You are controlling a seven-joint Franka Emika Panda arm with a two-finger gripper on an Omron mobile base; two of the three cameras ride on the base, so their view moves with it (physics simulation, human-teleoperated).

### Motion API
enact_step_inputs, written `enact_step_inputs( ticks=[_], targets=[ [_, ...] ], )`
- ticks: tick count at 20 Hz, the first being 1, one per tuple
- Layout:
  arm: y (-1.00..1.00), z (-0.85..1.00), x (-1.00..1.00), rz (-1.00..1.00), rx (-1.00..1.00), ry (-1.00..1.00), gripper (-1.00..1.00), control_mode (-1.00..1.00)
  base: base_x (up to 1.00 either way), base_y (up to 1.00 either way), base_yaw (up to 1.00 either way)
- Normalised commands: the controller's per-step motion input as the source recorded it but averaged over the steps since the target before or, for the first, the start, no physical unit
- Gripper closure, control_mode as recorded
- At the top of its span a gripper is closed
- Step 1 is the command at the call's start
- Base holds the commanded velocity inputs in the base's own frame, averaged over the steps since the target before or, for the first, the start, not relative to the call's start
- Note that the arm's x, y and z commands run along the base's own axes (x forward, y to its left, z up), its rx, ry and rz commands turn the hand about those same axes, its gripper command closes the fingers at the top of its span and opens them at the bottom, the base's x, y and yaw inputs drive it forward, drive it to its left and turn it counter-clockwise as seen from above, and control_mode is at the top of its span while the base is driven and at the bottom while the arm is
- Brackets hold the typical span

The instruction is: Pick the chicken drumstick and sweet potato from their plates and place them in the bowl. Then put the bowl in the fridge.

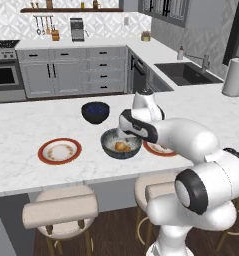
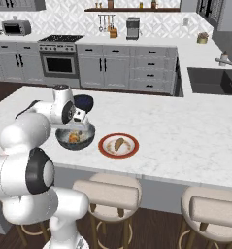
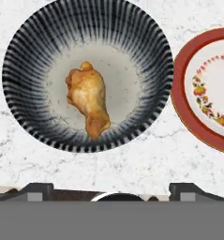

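Hand view: chicken drumstick (image 3: pixel 88 104) lies in the bowl (image 3: pixel 146 51) at upper left; a plate (image 3: pixel 181 89) sits at right. The hand (image 3: pixel 111 191) is open, holding nothing.

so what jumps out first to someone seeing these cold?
The golden-brown chicken drumstick lying in the middle of the ribbed grey bowl, with the hand open just above it. Next, the two red-rimmed plates on the marble island: the empty plate to the bowl's left, and the other plate on its right carrying the sweet potato.
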Motion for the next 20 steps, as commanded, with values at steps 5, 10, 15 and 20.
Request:
enact_step_inputs(
  ticks=[5, 10, 15, 20],
  targets=[
    [-1.00, 0.59, -0.09, -0.03, 0.03, 0.12, -1.00, -1.00, 0.00, 0.00, 0.00],
    [-1.00, 0.19, 0.00, -0.07, 0.01, 0.15, -1.00, -1.00, 0.00, 0.00, 0.00],
    [-0.88, -0.26, 0.24, -0.05, -0.02, 0.07, -1.00, -1.00, 0.00, 0.00, 0.00],
    [-0.29, -0.64, 0.34, -0.01, -0.02, 0.00, -1.00, -1.00, 0.00, 0.00, 0.00]
  ],
)
